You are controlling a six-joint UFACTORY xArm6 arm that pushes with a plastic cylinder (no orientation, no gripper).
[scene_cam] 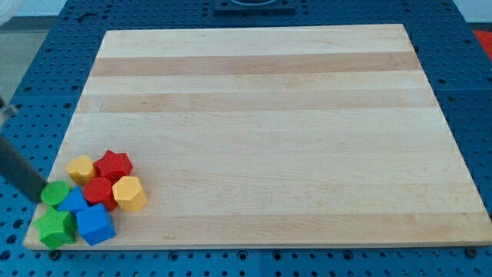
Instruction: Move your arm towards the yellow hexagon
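camera view:
rod: dark, enters from the view's left edge, slants down to the cluster
my tip (44, 201): at the board's left edge, touching or just beside the green round block (54, 193); contact hard to confirm, the end is partly hidden
claw: none on this rig, just the rod, so no open or closed state to tell
landmark: yellow hexagon (129, 193), on the cluster's right side, near the bottom-left corner of the wooden board (261, 123)
red block (99, 191): touching the hexagon on its left
red star (114, 165): just above-left of the hexagon
second yellow block (80, 168): further left of the hexagon, beyond the red star; heart-shaped
blue cube (95, 224): below-left of the hexagon
blue block (74, 202): left of the hexagon, beyond the red block, partly covered
green star (55, 227): far left of the hexagon, by the board's corner
risk 1: green, blue and red blocks sit between tip and hexagon; a straight path would likely plough them and shove the hexagon away
risk 2: wrong yellow; the second yellow block is nearer the tip
risk 3: green star sits close to the board's edge; a nudge could push it off
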